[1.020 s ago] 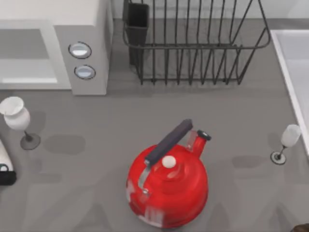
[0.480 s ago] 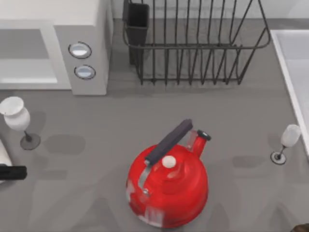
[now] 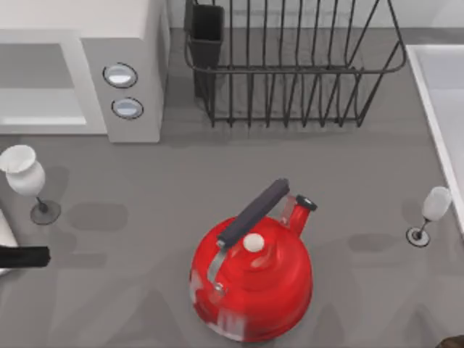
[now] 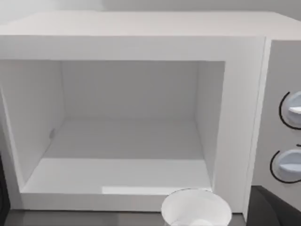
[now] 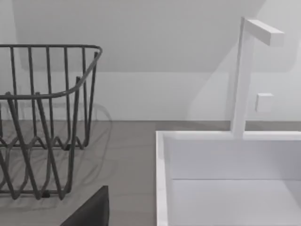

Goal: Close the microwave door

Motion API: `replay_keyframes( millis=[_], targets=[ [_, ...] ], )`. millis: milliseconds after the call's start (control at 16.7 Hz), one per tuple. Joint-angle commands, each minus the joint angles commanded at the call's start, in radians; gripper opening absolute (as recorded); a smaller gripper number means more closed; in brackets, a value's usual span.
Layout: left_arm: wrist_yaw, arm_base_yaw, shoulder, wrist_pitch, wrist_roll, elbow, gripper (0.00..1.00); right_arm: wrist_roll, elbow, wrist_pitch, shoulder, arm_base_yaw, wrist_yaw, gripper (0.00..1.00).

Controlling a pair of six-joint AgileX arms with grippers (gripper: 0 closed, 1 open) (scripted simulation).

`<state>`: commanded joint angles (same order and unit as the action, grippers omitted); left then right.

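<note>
The white microwave [image 3: 123, 43] stands at the table's back left, its wide cavity [image 3: 36, 94] open to the front, with two round dials [image 3: 119, 75] on its grey strip. The left wrist view looks straight into the bare cavity [image 4: 127, 136], with the dials [image 4: 289, 165] beside it. The microwave door is out of view. My left gripper [image 3: 25, 256] is a black piece at the table's far left edge, in front of the microwave and just in front of a wine glass's foot. My right arm [image 3: 453, 341] sits parked at the front right corner.
A white wine glass [image 3: 25, 177] stands between my left gripper and the microwave; its rim [image 4: 195, 209] sits low before the cavity. A red kettle [image 3: 250, 279] fills the front centre. Behind are a black dish rack [image 3: 290, 65], a sink [image 5: 225, 179] and a second glass [image 3: 428, 214].
My left gripper has slid rightward into the table from the left edge and slightly away from the front. Nothing else has moved.
</note>
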<state>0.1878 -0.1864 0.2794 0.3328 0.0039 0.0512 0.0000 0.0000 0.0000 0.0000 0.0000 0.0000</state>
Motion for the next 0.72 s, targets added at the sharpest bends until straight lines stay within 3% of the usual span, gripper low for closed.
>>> replay_keyframes(
  millis=[480,720],
  targets=[
    [0.119,-0.120,0.219,0.160,0.004,-0.056,0.00,0.000,0.000,0.000,0.000,0.000,0.000,1.00],
    [0.130,-0.132,0.235,0.175,0.004,-0.062,0.00,0.000,0.000,0.000,0.000,0.000,0.000,1.00]
  ],
)
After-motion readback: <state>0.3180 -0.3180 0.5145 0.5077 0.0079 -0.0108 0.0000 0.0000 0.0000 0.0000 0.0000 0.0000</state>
